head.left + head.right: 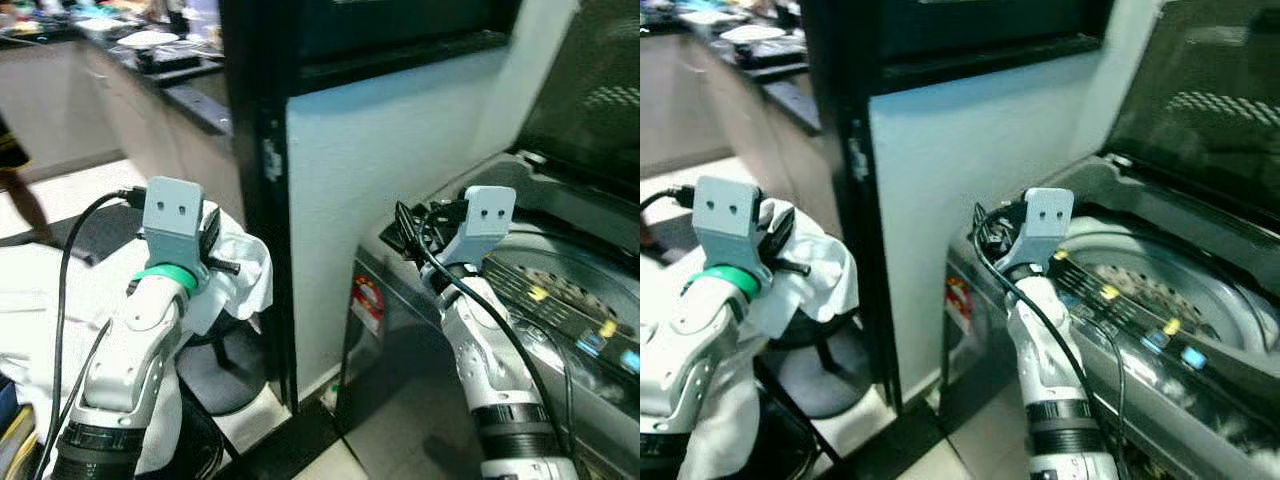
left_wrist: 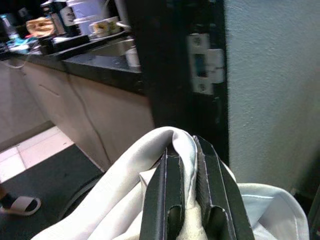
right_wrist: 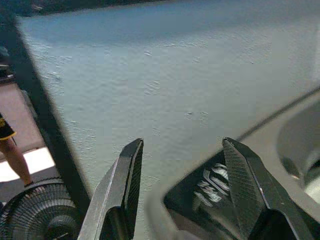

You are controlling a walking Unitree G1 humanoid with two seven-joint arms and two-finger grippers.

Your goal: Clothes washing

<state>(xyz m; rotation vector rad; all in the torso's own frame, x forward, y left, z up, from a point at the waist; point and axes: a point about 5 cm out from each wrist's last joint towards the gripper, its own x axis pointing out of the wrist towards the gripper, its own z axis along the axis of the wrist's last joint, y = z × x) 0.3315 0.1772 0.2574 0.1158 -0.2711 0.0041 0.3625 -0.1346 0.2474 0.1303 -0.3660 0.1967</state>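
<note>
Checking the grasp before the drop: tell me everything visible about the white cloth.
The cloth is plain white, thin, soft-looking fabric, crumpled. One fold is pinched between the fingers of the left gripper, which are shut on it; the fold bulges over the tips. The rest hangs loose around and below the left wrist, beside the black door frame. It is left of the open washer, not over the drum. No print can be made out, but a seam shows near the edge.

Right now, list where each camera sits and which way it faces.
Left eye: head, looking down at both arms, white cloth and open washing machine.
Right eye: same scene, shifted.
Left wrist: along left gripper, shut on the white cloth, toward a kitchen counter.
Right wrist: along open right gripper, facing wall beside the washing machine.
</note>
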